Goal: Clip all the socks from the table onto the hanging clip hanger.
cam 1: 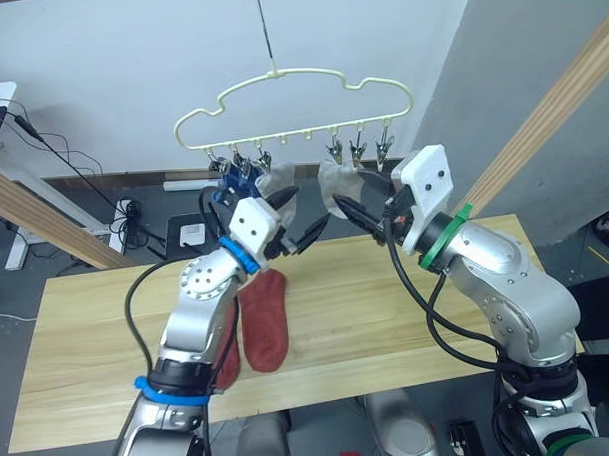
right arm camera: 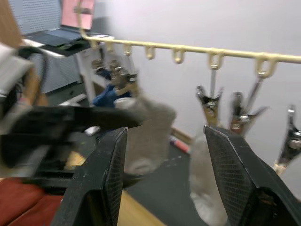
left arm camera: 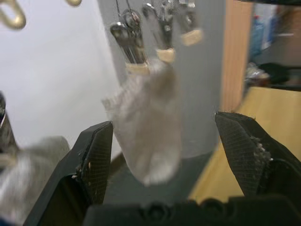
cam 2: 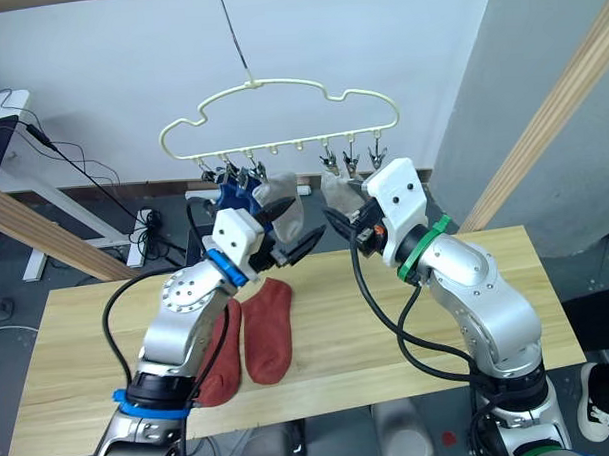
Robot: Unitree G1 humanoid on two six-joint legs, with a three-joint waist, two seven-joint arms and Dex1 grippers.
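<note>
The pale-yellow clip hanger (right arm camera: 188,48) hangs above the table's far edge. Blue socks (cam 1: 231,186) are clipped at its left end. One light grey sock (cam 1: 278,177) hangs beside them and another grey sock (cam 1: 338,182) under the right clips. Two rust-red socks (cam 1: 265,324) lie side by side on the wooden table (cam 1: 388,315). My left gripper (cam 1: 306,210) is raised just under the hanger and stands open, with the right-hand grey sock (left arm camera: 150,127) hanging beyond its fingers. My right gripper (cam 1: 346,209) faces it from the right, open and holding nothing.
Thick light wooden poles slant past on the right (cam 1: 555,99) and the left (cam 1: 44,222). Cables and a power strip (cam 1: 124,209) lie on the floor behind the table. Bare tabletop spreads left and right of the red socks.
</note>
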